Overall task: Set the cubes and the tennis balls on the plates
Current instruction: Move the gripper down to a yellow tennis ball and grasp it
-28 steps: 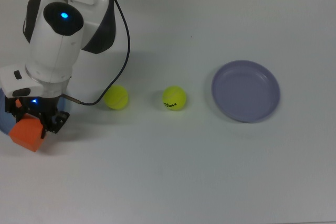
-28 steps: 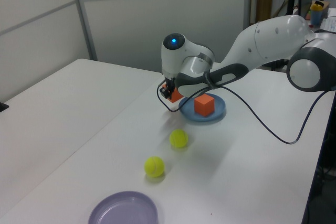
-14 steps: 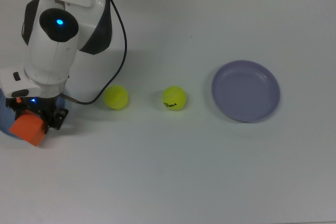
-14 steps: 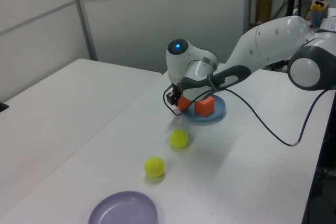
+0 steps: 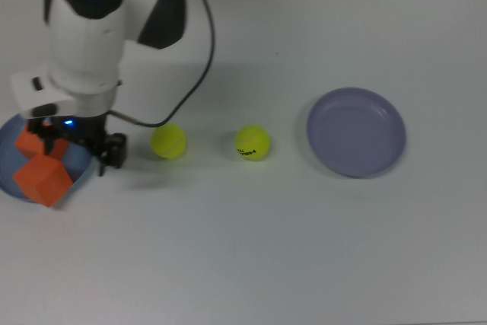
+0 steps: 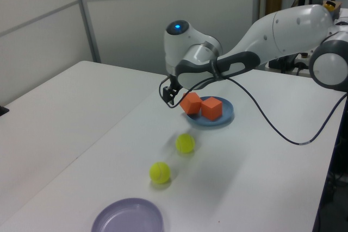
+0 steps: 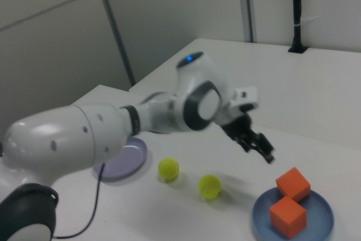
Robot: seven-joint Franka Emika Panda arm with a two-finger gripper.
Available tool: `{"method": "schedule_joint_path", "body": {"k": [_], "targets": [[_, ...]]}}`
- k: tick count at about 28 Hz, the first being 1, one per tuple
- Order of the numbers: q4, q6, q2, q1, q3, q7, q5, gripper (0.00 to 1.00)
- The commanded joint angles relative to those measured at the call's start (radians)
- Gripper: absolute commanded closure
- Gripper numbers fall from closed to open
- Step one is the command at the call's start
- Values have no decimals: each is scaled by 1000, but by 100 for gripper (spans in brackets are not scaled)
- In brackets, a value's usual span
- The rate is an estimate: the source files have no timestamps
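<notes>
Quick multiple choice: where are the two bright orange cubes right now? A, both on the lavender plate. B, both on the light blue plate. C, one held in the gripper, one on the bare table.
B: both bright orange cubes sit on the light blue round plate, and the gripper holds nothing.

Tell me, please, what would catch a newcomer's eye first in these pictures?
The two orange cubes stand out most, sitting together on the blue plate at the top view's left edge. Above them hangs the big white arm, its empty gripper lifted clear of the cubes. Next come the two tennis balls side by side mid-table, and the empty lavender plate toward the top view's right.
</notes>
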Motion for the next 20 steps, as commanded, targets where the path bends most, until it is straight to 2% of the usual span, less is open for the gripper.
{"method": "schedule_joint_path", "body": {"k": [1, 5, 9, 13, 20], "targets": [[-31, -170, -42, 69, 46, -21, 20, 0], [-37, -325, -38, 141, 56, -21, 20, 0], [-55, -422, -35, 180, 57, -24, 20, 0], [-86, -430, -21, 192, 57, -39, 18, 0], [-80, -422, 14, 194, 57, -42, -5, 0]]}}
